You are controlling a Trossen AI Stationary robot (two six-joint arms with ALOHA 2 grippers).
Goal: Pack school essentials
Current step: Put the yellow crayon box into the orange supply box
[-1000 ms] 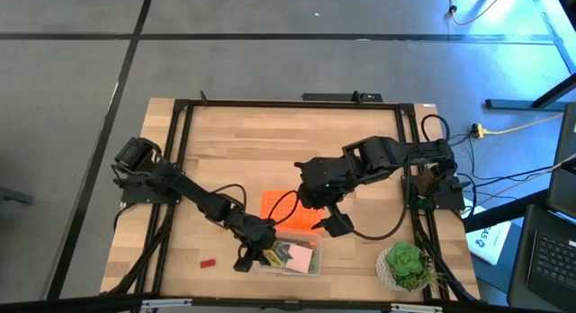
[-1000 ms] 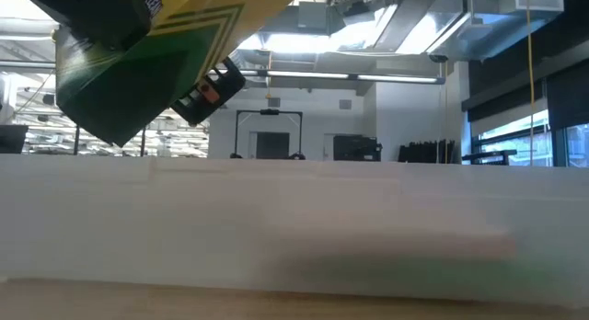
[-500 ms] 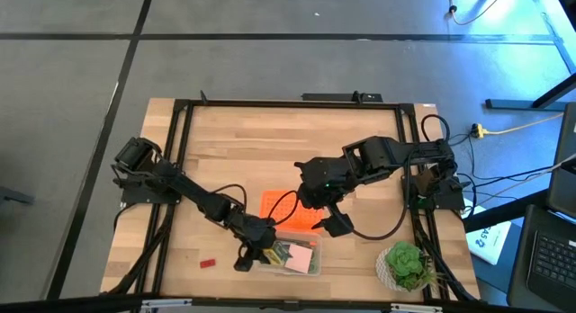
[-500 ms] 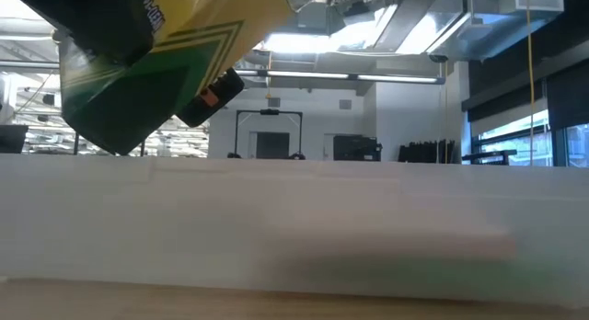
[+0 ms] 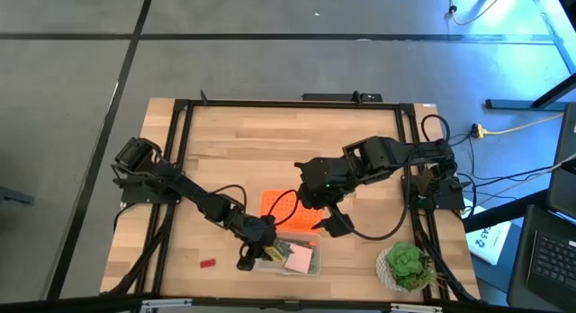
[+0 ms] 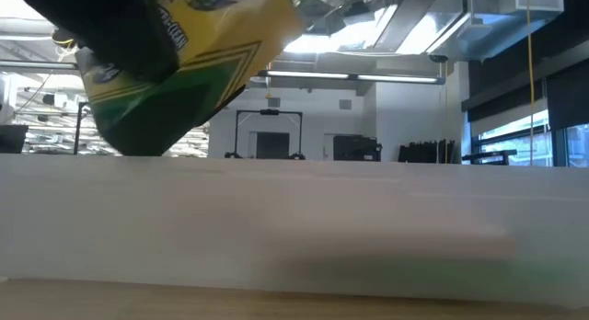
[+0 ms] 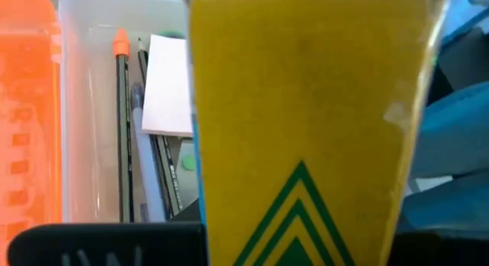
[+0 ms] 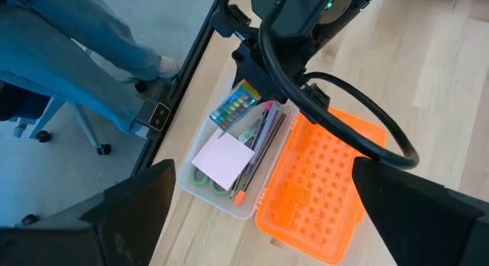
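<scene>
**Yellow-green crayon box held over the open case**

Yellow and green fill the left wrist view: one crayon box (image 7: 306,136) sits clamped between the fingers of the left gripper (image 5: 255,254), tilted above the near-left end of the clear plastic box (image 5: 290,256). From overhead, that box lies at about 6 o'clock on the wooden table (image 5: 243,151), and its one orange perforated lid (image 5: 290,209) lies flat just beside it at 12 o'clock.

Inside the clear box lie one pale square pad (image 8: 220,162), one pair of green-handled scissors (image 8: 205,180) partly under the pad, and a bunch of thin pencils or pens (image 8: 256,147), too close together to count; one has an orange tip.

One tiny red block (image 5: 209,262) rests on the table at 9 o'clock from the box, apart from it.

The right gripper (image 5: 331,225) hovers over the lid's right edge, fingers spread wide and holding nothing. One potted plant (image 5: 404,265) stands at the table's 4 o'clock corner.
</scene>
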